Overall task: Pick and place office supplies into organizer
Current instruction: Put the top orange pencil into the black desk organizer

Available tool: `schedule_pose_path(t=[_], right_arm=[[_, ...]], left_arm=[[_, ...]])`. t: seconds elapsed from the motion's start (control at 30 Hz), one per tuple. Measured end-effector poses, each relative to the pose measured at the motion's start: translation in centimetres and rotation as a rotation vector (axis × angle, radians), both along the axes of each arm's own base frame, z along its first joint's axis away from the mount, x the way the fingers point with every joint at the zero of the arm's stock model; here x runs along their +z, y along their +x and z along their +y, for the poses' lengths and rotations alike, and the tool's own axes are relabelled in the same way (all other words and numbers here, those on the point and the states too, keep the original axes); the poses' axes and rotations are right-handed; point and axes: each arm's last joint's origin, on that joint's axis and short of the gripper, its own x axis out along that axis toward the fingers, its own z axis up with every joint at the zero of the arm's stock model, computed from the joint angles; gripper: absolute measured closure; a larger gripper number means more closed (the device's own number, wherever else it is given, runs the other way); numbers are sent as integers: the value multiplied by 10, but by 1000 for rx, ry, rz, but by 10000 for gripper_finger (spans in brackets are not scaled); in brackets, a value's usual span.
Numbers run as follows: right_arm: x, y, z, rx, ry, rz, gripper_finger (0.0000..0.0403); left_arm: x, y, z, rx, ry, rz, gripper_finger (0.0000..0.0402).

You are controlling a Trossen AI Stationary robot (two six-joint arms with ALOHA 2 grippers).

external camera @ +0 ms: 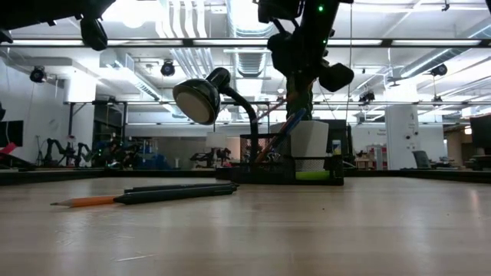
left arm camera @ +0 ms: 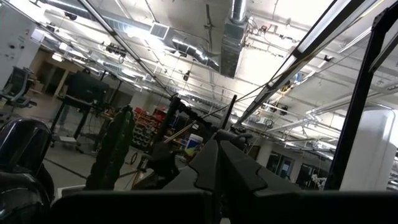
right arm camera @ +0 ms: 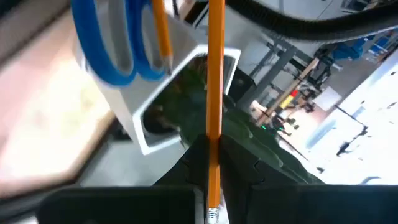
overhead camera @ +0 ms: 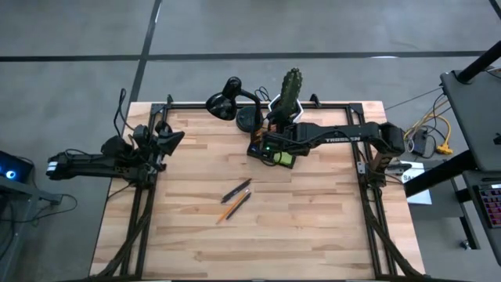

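Observation:
The dark organizer (overhead camera: 275, 154) stands at the table's far middle with a lime-green pad (overhead camera: 286, 160) in it. Blue scissors handles (right arm camera: 111, 43) and a pencil (right arm camera: 163, 31) stick up beside it. My right gripper (right arm camera: 208, 146) hovers over the organizer (external camera: 291, 165), shut on an orange pencil (right arm camera: 215, 74). An orange pencil (overhead camera: 232, 207) and two dark pens (overhead camera: 236, 190) lie flat on the wood at mid-table; the low view shows the same pencil (external camera: 88, 202) and pens (external camera: 180, 192). My left gripper (left arm camera: 221, 168) is shut on nothing and raised at the table's left edge (overhead camera: 166, 142). My right gripper pinches the orange pencil between its two fingers near the eraser end (right arm camera: 213, 163). The pencil runs along the fingers and sticks out ahead of them, slanting down toward the organizer. Its far tip lies outside the frame, so what it touches cannot be told.
A black desk lamp (overhead camera: 226, 104) and a cactus (overhead camera: 291, 88) in a white hexagonal pot (right arm camera: 163, 109) stand right behind the organizer at the far edge. Bare wood (overhead camera: 297, 227) spreads over the near half of the table.

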Motion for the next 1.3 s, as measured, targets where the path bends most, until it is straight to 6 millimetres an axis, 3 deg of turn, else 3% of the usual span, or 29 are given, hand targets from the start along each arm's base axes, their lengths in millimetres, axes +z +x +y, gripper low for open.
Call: schedule_pose_path(t=[0.57, 1.3], right_arm=[[-4, 5, -5, 90, -87, 212, 390], [-45, 31, -8, 87, -183, 300, 390]], left_arm=[[-1, 0, 0, 0, 0, 9, 402], [-1, 0, 0, -1, 0, 8, 402]])
